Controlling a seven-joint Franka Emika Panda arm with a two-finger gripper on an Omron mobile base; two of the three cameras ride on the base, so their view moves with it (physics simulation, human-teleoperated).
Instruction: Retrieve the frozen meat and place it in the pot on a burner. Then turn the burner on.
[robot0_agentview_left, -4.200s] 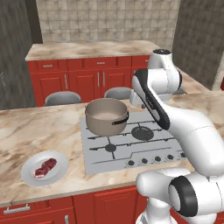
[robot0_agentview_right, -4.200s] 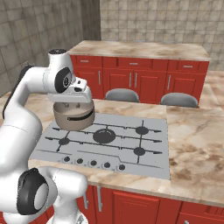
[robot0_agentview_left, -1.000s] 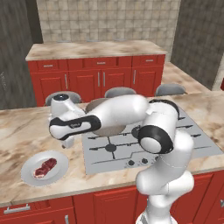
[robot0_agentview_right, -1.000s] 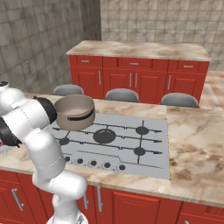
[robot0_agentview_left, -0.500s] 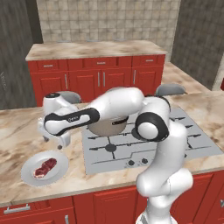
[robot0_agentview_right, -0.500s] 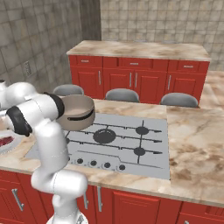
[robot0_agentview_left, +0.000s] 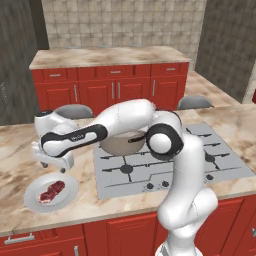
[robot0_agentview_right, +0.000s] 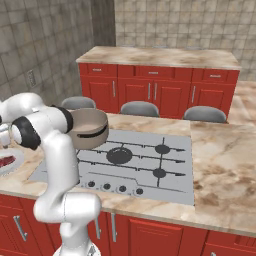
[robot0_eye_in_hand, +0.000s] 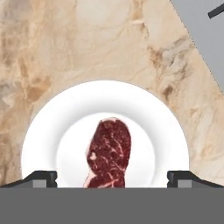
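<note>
Finger tips (robot0_eye_in_hand: 41, 177) stand wide apart at the bottom corners of the hand view, nothing between them but air — jaws fully spread, holding nothing. Gripper (robot0_eye_in_hand: 112, 179) looks straight down on the frozen meat (robot0_eye_in_hand: 109, 151), which lies lengthwise between the two tips, on the middle of a white plate (robot0_eye_in_hand: 52, 127).

Left base view: gripper (robot0_agentview_left: 50, 162) hovers above the far edge of the plate (robot0_agentview_left: 67, 192), apart from it; meat (robot0_agentview_left: 51, 191) flat on the plate, on the marble counter (robot0_agentview_left: 15, 160) left of the cooktop (robot0_agentview_left: 220, 155).

The pot (robot0_agentview_left: 122, 144) sits on the cooktop's rear left burner, partly hidden behind the arm — in the right base view the pot (robot0_agentview_right: 89, 128) shows its dark side handle.
</note>
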